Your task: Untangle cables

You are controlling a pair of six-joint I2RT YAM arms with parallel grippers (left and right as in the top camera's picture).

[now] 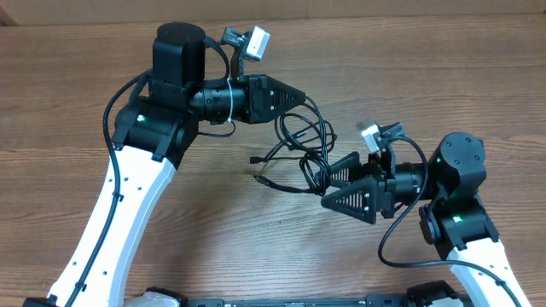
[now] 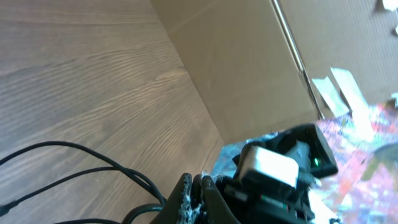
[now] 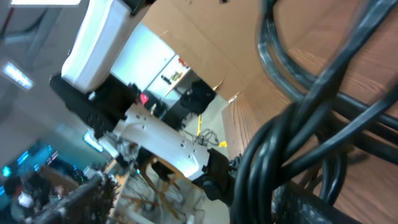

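Pinching a strand of the cables [image 1: 305, 143], left gripper [image 1: 303, 97] is clamped shut, anchoring the tangle mid-table [image 1: 213, 205]. Right gripper [image 1: 325, 188] jaws stand apart around the bunch, likely to draw loops free.

The overhead camera looks straight down on the table [image 1: 384, 51], from far enough to take in the cables [image 1: 303, 145] at its middle. The left wrist camera sits high, looking along the tabletop toward a cardboard wall [image 2: 249, 68]. The right wrist camera, tilted, sits very close to the cables and faces the left arm [image 3: 99, 43]. All three views share the cables.
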